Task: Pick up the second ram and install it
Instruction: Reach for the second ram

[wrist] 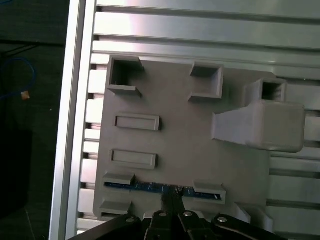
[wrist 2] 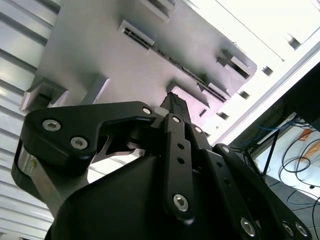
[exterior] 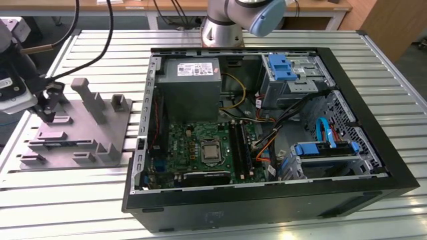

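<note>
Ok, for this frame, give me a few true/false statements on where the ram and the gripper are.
1. The computer case is open, with the motherboard showing. True.
2. The second ram sits in the grey fixture, outside the case. True.
3. The gripper is inside the case, over the motherboard. False: it is over the fixture, at the ram's middle.
4. The ram hangs clear of the fixture. False: it lies between its two holders.
5. The fixture rests on a slatted metal table. True.
</note>
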Tool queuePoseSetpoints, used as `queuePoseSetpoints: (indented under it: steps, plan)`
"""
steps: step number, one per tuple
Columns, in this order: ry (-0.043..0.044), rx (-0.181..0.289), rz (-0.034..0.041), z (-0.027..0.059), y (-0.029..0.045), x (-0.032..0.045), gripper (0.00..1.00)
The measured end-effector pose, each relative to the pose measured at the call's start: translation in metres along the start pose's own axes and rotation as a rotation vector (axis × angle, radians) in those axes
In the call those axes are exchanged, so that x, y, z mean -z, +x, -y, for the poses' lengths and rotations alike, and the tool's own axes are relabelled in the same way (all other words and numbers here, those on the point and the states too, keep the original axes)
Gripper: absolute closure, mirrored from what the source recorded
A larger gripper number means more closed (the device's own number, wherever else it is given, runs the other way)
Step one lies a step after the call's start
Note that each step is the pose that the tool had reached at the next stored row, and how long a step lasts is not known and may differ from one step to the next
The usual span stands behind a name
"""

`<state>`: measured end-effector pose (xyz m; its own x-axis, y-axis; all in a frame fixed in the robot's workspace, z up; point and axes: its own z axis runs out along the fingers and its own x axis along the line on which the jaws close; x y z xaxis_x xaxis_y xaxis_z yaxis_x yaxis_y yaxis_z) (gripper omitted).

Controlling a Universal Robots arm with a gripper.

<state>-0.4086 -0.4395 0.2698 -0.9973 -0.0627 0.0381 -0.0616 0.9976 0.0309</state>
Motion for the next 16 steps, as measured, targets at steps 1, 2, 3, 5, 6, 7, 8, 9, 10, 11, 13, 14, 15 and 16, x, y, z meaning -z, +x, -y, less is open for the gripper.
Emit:
queuePoseSetpoints:
  steps: [1,2,3,5,6,7,8,9,10,11,13,14,15,16]
  plan:
    - [0.0000,0.000,0.0000,0.0027,0.0001,-0.0017,0.90]
    - [0.0000,0.000,-0.0001,0.0056,0.0002,-0.0034,0.90]
    - [0.0001,0.000,-0.0001,0.0086,0.0003,-0.0051,0.90]
    - [-0.0001,0.000,0.0002,0.0129,-0.0007,-0.0088,0.90]
    - [-0.0001,0.000,0.0001,0.0139,-0.0023,-0.0105,0.90]
    - [0.0002,0.000,-0.0003,0.0143,-0.0048,-0.0119,0.90]
    - [0.0001,0.000,-0.0002,0.0145,-0.0075,-0.0137,0.90]
    - [0.0000,0.000,-0.0001,0.0147,-0.0096,-0.0155,0.90]
    - [-0.0002,-0.001,0.0003,0.0149,-0.0109,-0.0174,0.90]
    - [-0.0002,-0.001,0.0002,0.0149,-0.0112,-0.0185,0.90]
    - [-0.0002,-0.001,-0.0001,0.0149,-0.0112,-0.0184,0.90]
    - [-0.0003,-0.001,-0.0001,0.0149,-0.0112,-0.0184,0.90]
    - [-0.0004,-0.001,0.0000,0.0149,-0.0112,-0.0184,0.90]
    - [-0.0004,-0.001,-0.0001,0.0149,-0.0112,-0.0184,0.90]
